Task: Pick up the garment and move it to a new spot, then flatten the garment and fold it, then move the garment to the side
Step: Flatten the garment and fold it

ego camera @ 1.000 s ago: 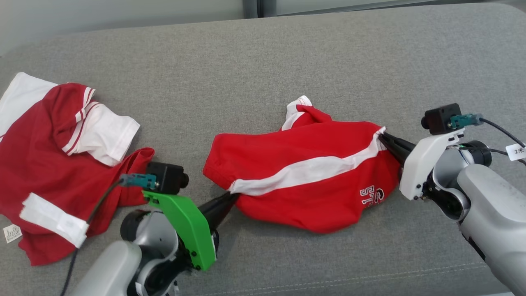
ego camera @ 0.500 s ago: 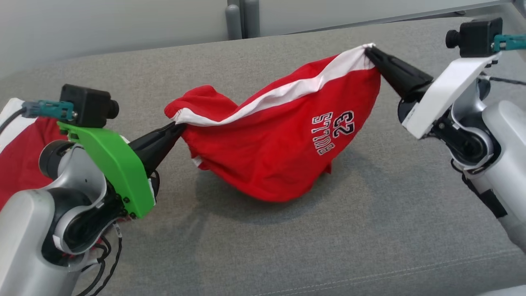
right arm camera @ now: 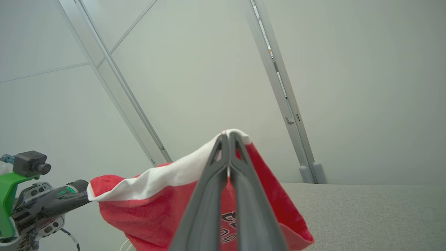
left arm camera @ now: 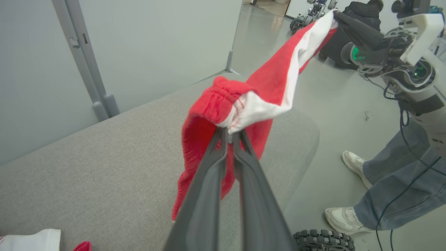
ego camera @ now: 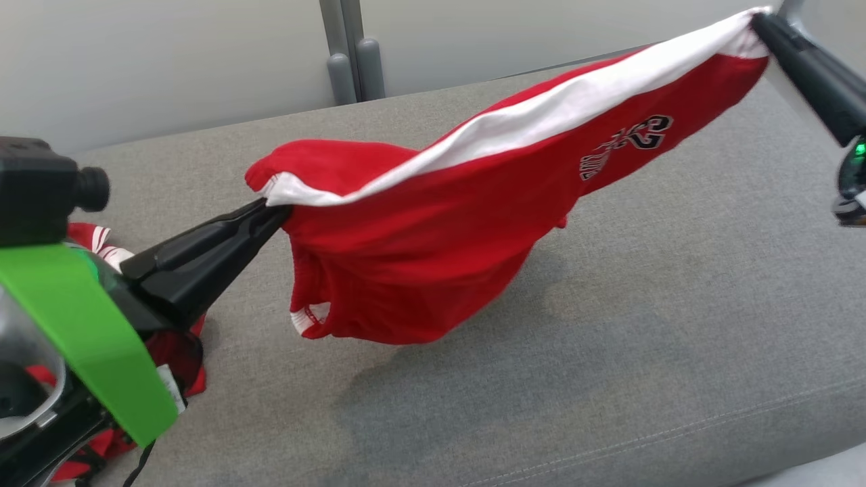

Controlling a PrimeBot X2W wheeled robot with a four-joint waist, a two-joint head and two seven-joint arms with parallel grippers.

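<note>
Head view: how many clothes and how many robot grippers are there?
Clothes: 2, the red shorts and the red-and-white garment.
Grippers: 2, the left gripper and the right gripper.
Total: 4.

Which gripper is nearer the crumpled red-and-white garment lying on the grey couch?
Left. The left gripper is close beside the crumpled red-and-white garment, clamping the lifted red shorts; the right gripper is far across, raised high.

left gripper (ego camera: 274,211): high up, clamped on garment (ego camera: 406,270) | right gripper (ego camera: 761,20): high up, clamped on garment
</note>
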